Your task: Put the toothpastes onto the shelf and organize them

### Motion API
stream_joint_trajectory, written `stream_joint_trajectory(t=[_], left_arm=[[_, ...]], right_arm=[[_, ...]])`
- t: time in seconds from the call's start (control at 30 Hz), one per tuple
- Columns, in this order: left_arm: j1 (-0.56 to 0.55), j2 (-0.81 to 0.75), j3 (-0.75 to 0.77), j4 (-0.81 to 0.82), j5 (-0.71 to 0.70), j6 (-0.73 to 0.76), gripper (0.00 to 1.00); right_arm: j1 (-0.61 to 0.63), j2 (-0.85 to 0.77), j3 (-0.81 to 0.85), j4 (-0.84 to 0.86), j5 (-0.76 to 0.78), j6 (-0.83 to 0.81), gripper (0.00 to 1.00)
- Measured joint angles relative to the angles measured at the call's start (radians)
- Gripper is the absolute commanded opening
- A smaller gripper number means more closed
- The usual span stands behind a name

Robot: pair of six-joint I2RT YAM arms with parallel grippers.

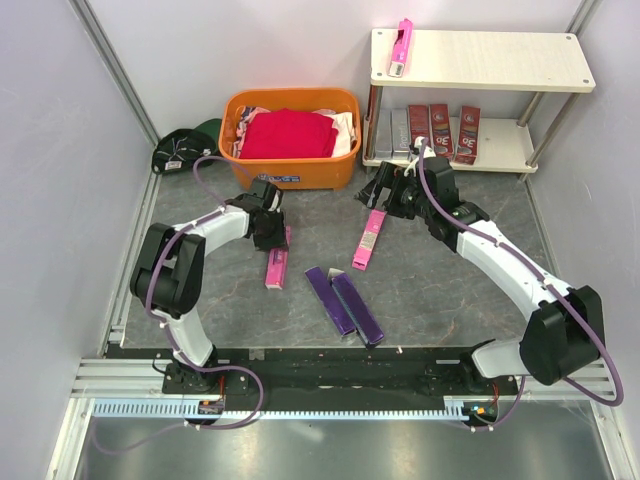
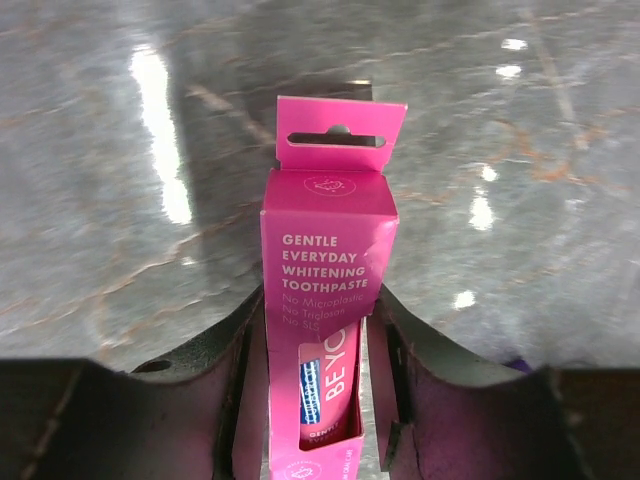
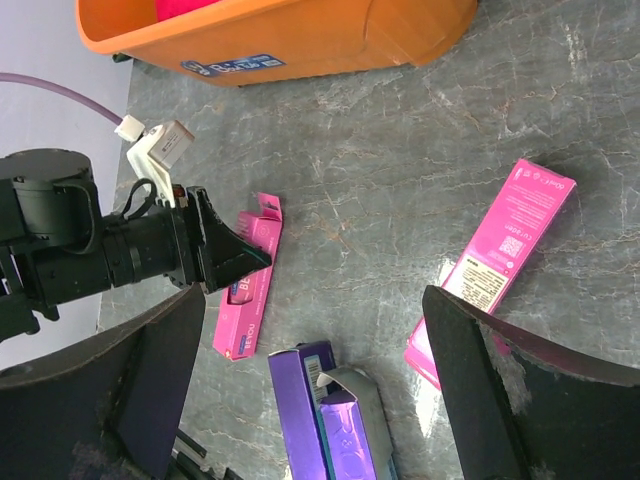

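My left gripper [image 2: 318,305] has closed round the middle of a hot pink toothpaste box [image 2: 328,250] lying flat on the table. Its left finger is against the box, and a thin sliver of table shows beside the right finger. In the top view this box [image 1: 276,264] lies left of centre. My right gripper [image 3: 315,335] hangs wide open above the table, with a second pink box [image 3: 505,245] under its right finger. Two purple boxes [image 1: 344,304] lie side by side in front. The shelf [image 1: 500,62] holds a pink box [image 1: 401,47] on top, with silver-grey [image 1: 392,130] and dark red boxes [image 1: 441,128] below.
An orange basket [image 1: 290,170] with a red cloth [image 1: 288,133] stands left of the shelf. A dark bundle [image 1: 185,147] lies in the back left corner. Grey walls close in both sides.
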Motion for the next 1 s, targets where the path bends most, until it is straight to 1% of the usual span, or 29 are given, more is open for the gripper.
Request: stream_joint_trajectory(t=[0.13, 0.33, 0.53, 0.7, 0.73, 0.77, 0.93, 1.0], left_arm=[[-0.006, 0.004, 0.011, 0.008, 0.075, -0.002, 0.3], [-0.01, -0.006, 0.049, 0.023, 0.167, -0.009, 0.29], [-0.004, -0.078, 0.077, 0.058, 0.254, -0.059, 0.28], [0.019, -0.14, 0.07, 0.187, 0.365, -0.179, 0.28], [0.026, -0.155, 0.059, 0.25, 0.401, -0.231, 0.28], [0.031, -0.16, 0.055, 0.274, 0.41, -0.251, 0.28], [0.045, -0.184, -0.032, 0.518, 0.489, -0.463, 0.28], [0.045, -0.184, -0.058, 0.578, 0.506, -0.526, 0.28]], right_arm=[[0.0, 0.002, 0.0, -0.005, 0.0, -0.004, 0.98], [0.0, 0.003, 0.0, -0.007, -0.006, -0.013, 0.98], [0.006, 0.002, 0.0, -0.006, -0.008, -0.027, 0.98], [0.055, -0.002, 0.0, -0.019, 0.019, -0.042, 0.98], [0.075, -0.004, 0.0, -0.021, 0.026, -0.044, 0.98], [0.09, -0.005, 0.0, -0.023, 0.031, -0.045, 0.98], [0.169, -0.007, 0.01, -0.027, 0.053, -0.044, 0.98], [0.203, -0.007, 0.019, -0.027, 0.065, -0.044, 0.98]])
